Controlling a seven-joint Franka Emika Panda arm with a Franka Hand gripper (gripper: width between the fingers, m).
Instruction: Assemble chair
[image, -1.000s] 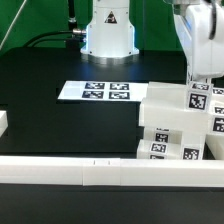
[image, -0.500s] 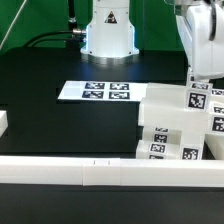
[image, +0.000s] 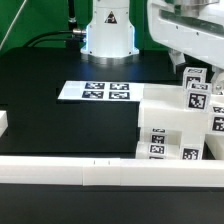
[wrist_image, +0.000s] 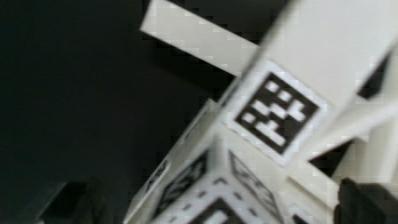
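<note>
One arm above chair parts (image: 180, 120) stacked on worktop (image: 60, 65) at exterior view's right; fingers (wrist_image: 214, 205) now spreading wide, gripping nothing. Release apparently done; next part pending.

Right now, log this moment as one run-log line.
arm: raised above chair parts | fingers: open, holding nothing | chair parts: stacked at exterior view's right | marker board: flat on table
</note>
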